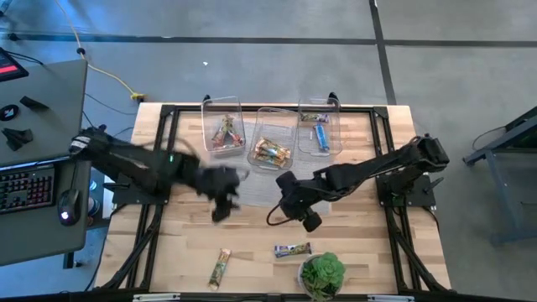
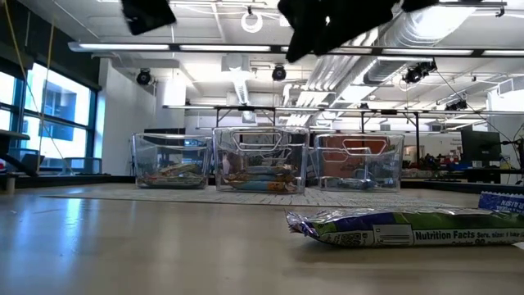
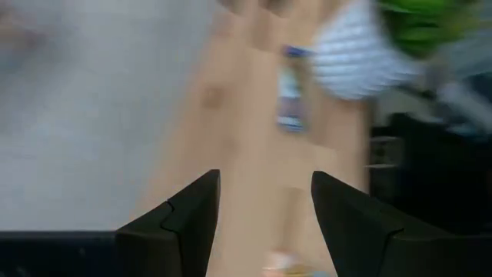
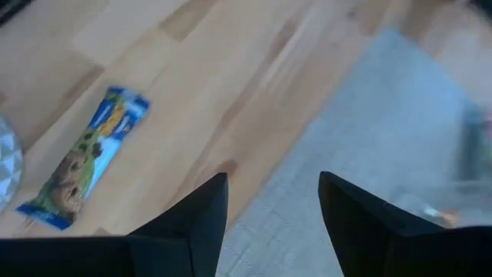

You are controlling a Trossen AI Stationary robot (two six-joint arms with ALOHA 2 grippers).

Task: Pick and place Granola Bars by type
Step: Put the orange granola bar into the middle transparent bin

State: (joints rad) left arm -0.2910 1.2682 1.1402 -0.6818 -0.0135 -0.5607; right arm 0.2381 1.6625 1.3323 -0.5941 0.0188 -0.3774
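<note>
Two granola bars lie flat on the wooden table near its front edge: a green-gold one point(image 1: 220, 268) at the left and a blue-purple one point(image 1: 292, 249) point(image 4: 83, 158) beside the plant pot. My left gripper point(image 1: 222, 205) point(image 3: 265, 204) is open and empty above the table's middle, left of centre. My right gripper point(image 1: 306, 216) point(image 4: 273, 204) is open and empty above the middle, over the edge of the grey mat. Three clear bins at the far side hold sorted bars: red-pink point(image 1: 225, 132), gold point(image 1: 271, 153), blue point(image 1: 319, 134).
A green potted plant in a white pot point(image 1: 322, 274) stands at the front edge, right of the blue-purple bar. A grey mat point(image 1: 260, 191) lies in front of the bins. A desk with a keyboard point(image 1: 25, 186) stands left of the table.
</note>
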